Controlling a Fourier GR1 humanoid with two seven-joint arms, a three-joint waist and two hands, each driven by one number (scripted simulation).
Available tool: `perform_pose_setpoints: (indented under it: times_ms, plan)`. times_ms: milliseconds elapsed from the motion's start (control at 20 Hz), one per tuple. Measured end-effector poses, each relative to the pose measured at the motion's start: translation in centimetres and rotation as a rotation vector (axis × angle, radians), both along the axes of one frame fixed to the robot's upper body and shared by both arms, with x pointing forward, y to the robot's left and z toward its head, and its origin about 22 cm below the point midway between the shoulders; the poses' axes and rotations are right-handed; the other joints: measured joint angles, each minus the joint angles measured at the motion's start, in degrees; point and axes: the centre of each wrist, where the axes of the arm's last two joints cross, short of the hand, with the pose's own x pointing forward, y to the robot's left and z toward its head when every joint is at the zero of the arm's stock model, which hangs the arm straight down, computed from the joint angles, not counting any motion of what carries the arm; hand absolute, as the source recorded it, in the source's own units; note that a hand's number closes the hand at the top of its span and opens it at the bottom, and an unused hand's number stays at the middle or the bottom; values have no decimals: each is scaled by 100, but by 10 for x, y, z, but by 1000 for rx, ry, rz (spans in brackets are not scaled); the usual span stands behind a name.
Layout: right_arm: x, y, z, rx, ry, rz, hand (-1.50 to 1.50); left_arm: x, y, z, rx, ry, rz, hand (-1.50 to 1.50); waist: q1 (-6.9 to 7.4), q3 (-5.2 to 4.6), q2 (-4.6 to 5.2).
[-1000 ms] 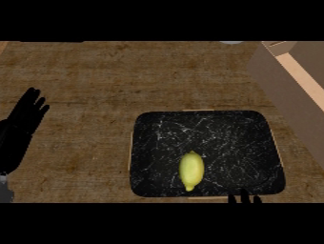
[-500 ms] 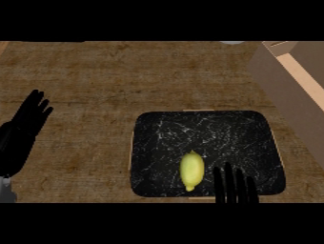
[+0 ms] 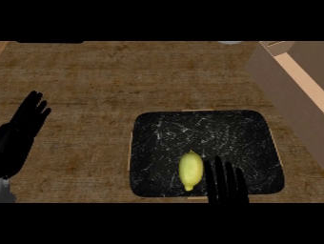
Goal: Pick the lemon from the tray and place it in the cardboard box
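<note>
**Right hand beside lemon on tray; left hand at rest**

1. Work surface. The counter (image 3: 123,81) has a brown, wood-grained top. No brand, label or writing can be read on any item in the head view.

2. Tray. A black tray (image 3: 214,128) with white marbled streaks and rounded corners lies on the counter, right of centre, towards the lower edge of the view.

3. Lemon. The lemon (image 3: 190,169) lies inside the tray, in its lower middle part, long axis running up and down the view. It rests on the tray surface and is not held.

4. Right hand. The right hand (image 3: 227,183) enters from the lower edge, over the tray's near rim. Its fingers are straight and point up the view, spread open and holding nothing. The fingers stand just beside the lemon on its right; whether they touch it cannot be told.

5. Left hand. The left hand (image 3: 20,133) shows at the left edge, well apart from the tray, fingers straight and pointing up, open and resting.

6. Cardboard box. The cardboard box (image 3: 298,95) stands at the upper right, set at a slant, with a lighter inner strip visible. It is near the tray's upper right corner without touching it.
</note>
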Motion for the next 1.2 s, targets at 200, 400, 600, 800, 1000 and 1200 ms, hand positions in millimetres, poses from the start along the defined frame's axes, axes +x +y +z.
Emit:
perform_pose_setpoints:
  times_ms: [200,400,600,800,1000,1200]
  plan:
    - [8,0,-5,2,-5,-4,-150,-4,2,1,3,3,6,0,-4,1,-6]
    - [20,7,-9,-3,-19,-12,150,-2,-1,1,-1,2,7,0,-15,0,-9]
    - [50,25,-17,-15,-68,-7,150,-2,7,-2,-2,2,7,0,-29,-2,-16]
    - [61,33,-26,-15,-103,1,150,1,2,1,0,1,8,0,-52,-12,-44]
    - [62,39,-29,-25,-130,7,150,-2,2,-2,1,5,8,0,-63,-16,-54]
    - [89,30,-17,4,-39,1,150,5,1,4,-1,3,1,0,-42,-12,-33]
